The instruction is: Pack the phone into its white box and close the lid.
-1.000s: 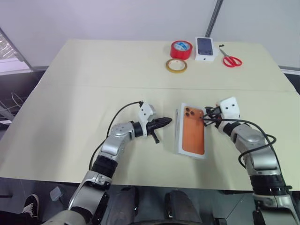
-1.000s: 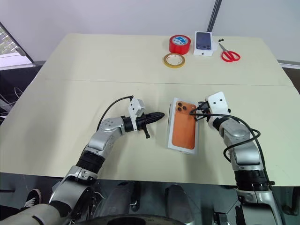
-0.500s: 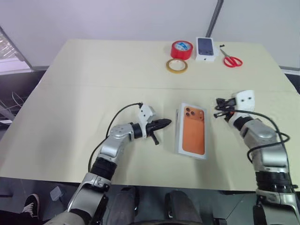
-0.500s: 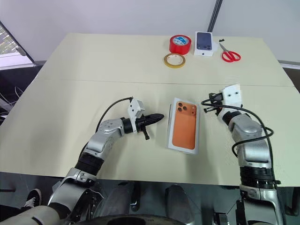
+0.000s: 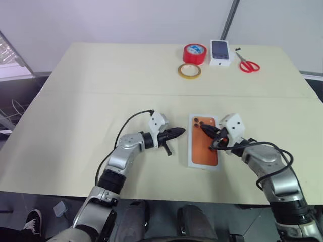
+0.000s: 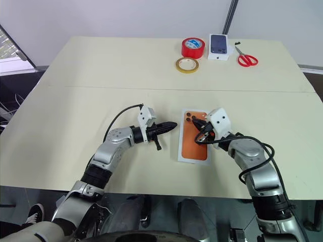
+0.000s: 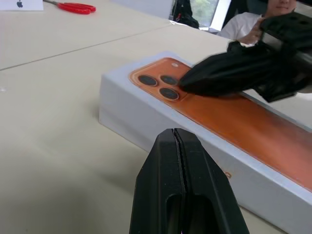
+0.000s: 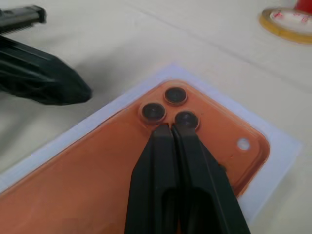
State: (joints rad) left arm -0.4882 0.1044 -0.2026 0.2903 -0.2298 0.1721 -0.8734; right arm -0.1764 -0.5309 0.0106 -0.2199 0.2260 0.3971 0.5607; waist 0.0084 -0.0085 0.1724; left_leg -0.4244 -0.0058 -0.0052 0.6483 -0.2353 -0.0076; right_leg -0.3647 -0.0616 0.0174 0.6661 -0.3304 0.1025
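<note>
The lid [image 5: 204, 141] sits on the white box [image 7: 146, 127] just right of centre in my head views, lying flat on the worktop [image 5: 91, 101], its printed orange phone picture facing up with the camera cluster at the far end. With the lid on, I cannot see the phone itself.

My right end effector [image 5: 206, 130] is clenched, fingers pressed together with nothing between them, and its tip lies over the far end of the lid, at the printed lenses. From above I cannot tell whether it touches the print. My right wrist view brings this closer: the two black fingers [image 8: 168, 185] run side by side straight up to the three printed lenses, with white margin around the orange print. That view also catches a strip of the yellow tape ring [image 8: 287, 22] in its upper right corner.

My left end effector [image 5: 177, 132] is clenched too, empty, hanging just left of the box and apart from it. Its wrist view gives what the head views cannot: the white side wall of the closed box, seen low and edge-on, with my right end effector coming in across the lid from the right.

The head views take in the far edge of the worktop, in the upper right of the frame: a red tape roll [image 5: 195, 53], a small white box printed with a dark phone [image 5: 221, 52] and red-handled scissors [image 5: 248, 64].
</note>
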